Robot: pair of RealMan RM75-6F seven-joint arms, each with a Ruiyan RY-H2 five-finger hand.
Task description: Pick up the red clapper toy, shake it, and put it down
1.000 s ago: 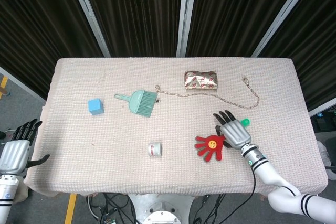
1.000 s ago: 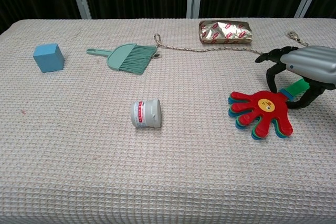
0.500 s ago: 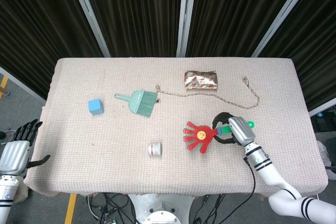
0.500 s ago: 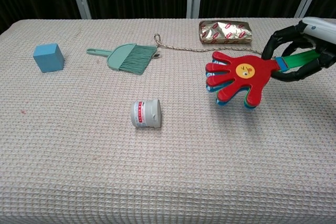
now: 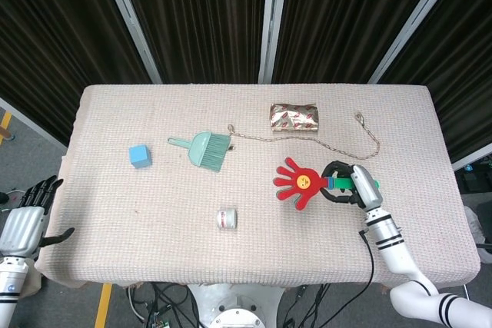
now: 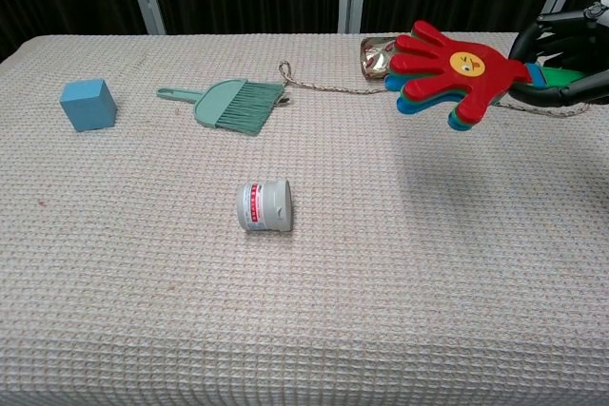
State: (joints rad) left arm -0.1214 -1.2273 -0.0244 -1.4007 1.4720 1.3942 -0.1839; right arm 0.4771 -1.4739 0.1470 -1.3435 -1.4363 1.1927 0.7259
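Note:
The red clapper toy is a hand-shaped paddle with a yellow face and a green handle. My right hand grips that handle and holds the toy in the air over the right side of the table. In the chest view the clapper toy hangs high, palm side showing, with my right hand at the frame's right edge. My left hand hangs off the table's left edge, fingers spread and holding nothing.
On the cloth-covered table lie a blue cube, a teal hand brush, a small white jar, a foil packet and a thin cord running behind the clapper.
My right hand closed around the clapper's handle and raised it off the table. The toy moved up and toward the far side. The left hand stayed put.

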